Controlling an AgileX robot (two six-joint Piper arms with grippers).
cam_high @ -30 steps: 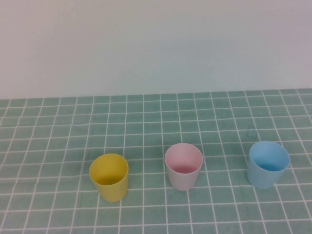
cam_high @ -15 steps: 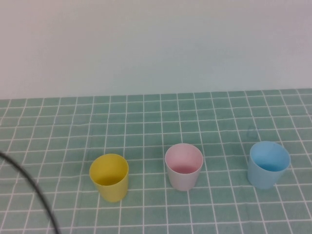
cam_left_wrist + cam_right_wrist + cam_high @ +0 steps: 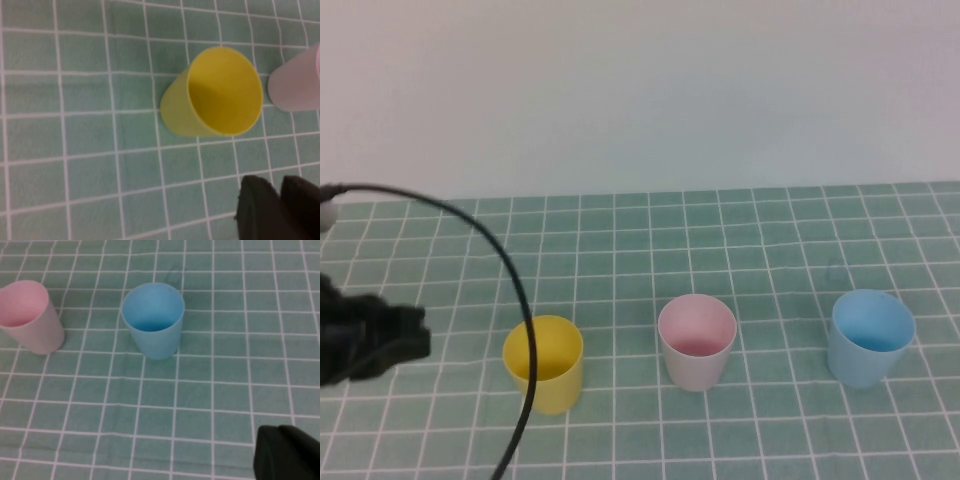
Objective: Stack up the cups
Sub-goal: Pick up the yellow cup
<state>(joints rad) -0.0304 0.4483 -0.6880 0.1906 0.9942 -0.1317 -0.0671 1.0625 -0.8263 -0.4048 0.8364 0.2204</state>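
Three cups stand upright in a row on the green checked cloth. The yellow cup (image 3: 544, 362) is on the left, the whitish-grey cup with pink inside (image 3: 696, 341) in the middle, the light blue cup (image 3: 869, 336) on the right. My left gripper (image 3: 418, 335) hovers just left of the yellow cup, apart from it. In the left wrist view it (image 3: 277, 189) is slightly open and empty beside the yellow cup (image 3: 215, 95), with the whitish-grey cup (image 3: 296, 85) at the edge. My right gripper (image 3: 278, 434) is shut and empty, short of the blue cup (image 3: 153, 319); the whitish-grey cup (image 3: 31, 315) also shows there.
A black cable (image 3: 510, 290) arcs from the left arm across the front of the yellow cup. The green grid cloth (image 3: 720, 230) covers the table up to a plain pale wall behind.
My left arm and its cable have come into the high view from the lower left and now sit beside the yellow cup. The three cups have not moved.
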